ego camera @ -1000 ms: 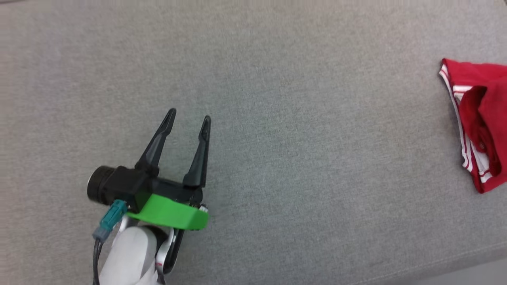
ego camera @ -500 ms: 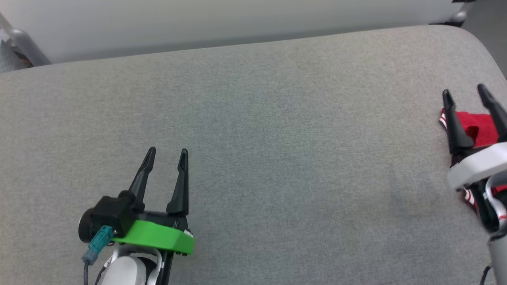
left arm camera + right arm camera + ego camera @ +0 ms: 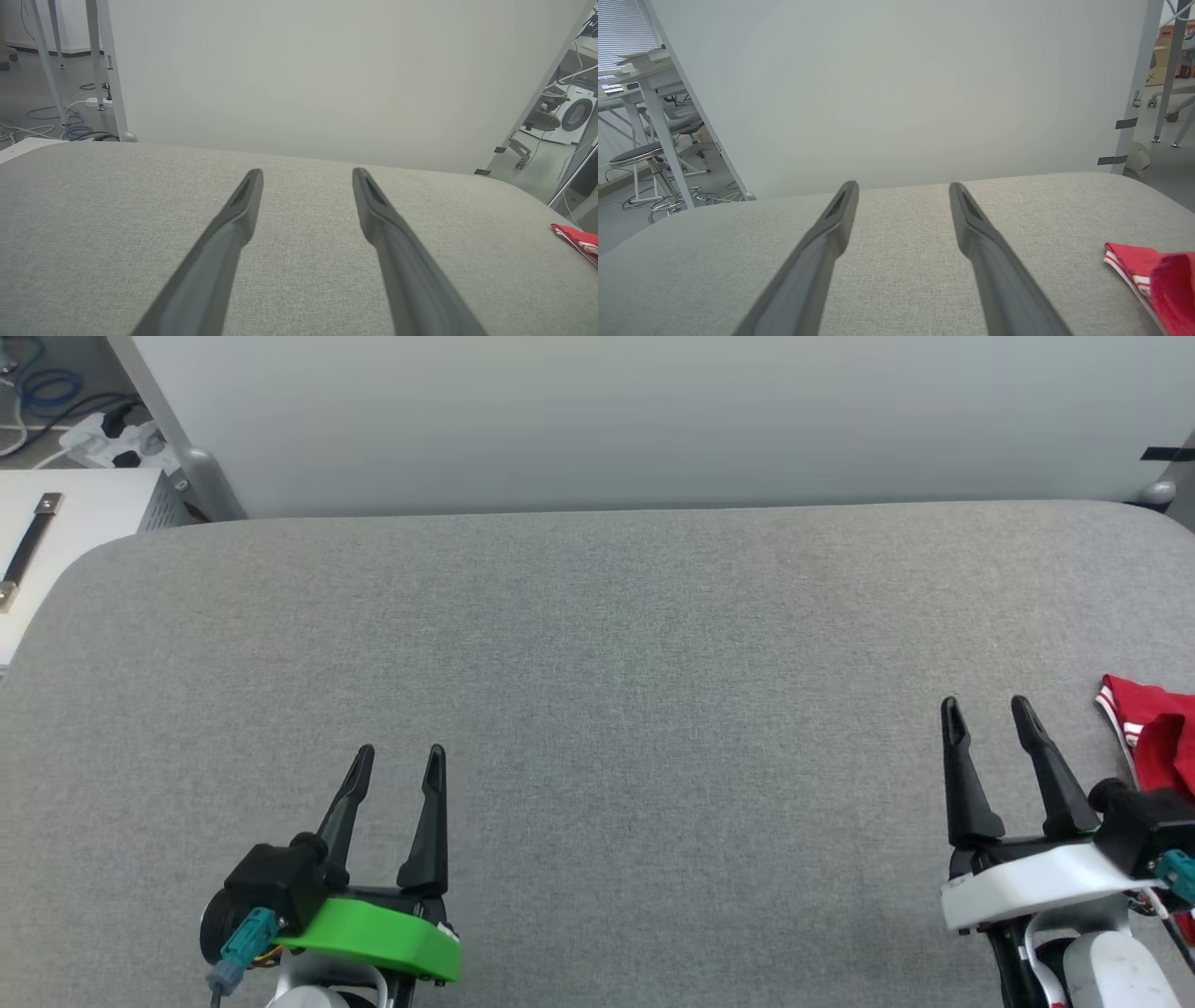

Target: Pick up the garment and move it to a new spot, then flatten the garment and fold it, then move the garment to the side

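The garment (image 3: 1160,737), red with red-white striped trim, lies bunched at the far right edge of the grey padded table (image 3: 597,644). It also appears at the right edge of the left wrist view as garment (image 3: 579,240) and low right in the right wrist view as garment (image 3: 1157,280). My right gripper (image 3: 985,712) is open just left of the garment, nothing between its fingers. My left gripper (image 3: 400,758) is open at the lower left, over bare table. Both point toward the far edge.
A pale wall panel (image 3: 635,420) stands behind the table. A white cabinet (image 3: 56,541) with cables and a power strip sits beyond the table's far left corner. Desks, stools and chairs stand off to the sides in the wrist views.
The head camera has tilted up, bringing the table's far edge and wall into view. My right gripper has come into view and drawn back to the left of the garment. Both stay open.
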